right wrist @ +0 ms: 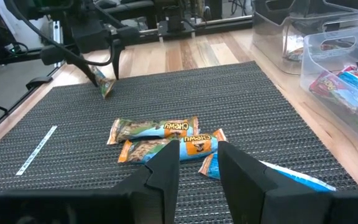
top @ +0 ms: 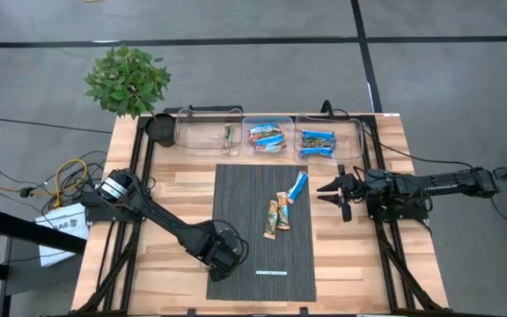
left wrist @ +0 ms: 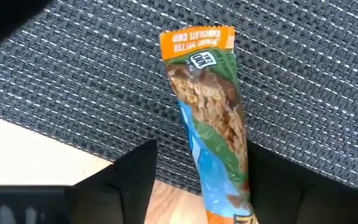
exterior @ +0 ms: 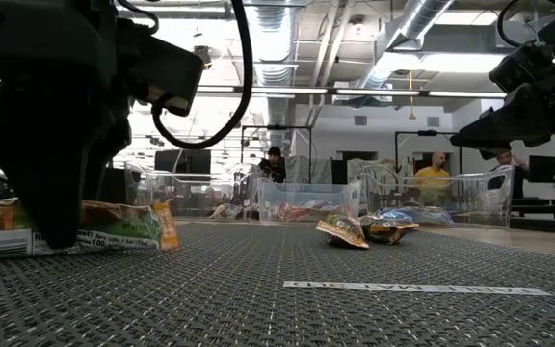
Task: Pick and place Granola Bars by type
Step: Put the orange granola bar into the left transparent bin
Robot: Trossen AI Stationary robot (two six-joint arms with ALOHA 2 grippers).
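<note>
Gripping: left gripper (top: 224, 255) clamps green-orange bar (left wrist: 213, 118) at mat (top: 236, 202) left edge, near front corner.
Wrist-only: wrapper print.
R gripper (top: 330, 192): fingers apart, empty, off mat's right edge.
High-only: three bins (top: 269, 136) along table's back edge.

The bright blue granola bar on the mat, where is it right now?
In the high view the bright blue granola bar lies on the dark woven mat, toward its right edge, just above two tan-orange bars and left of the right pincer.
</note>
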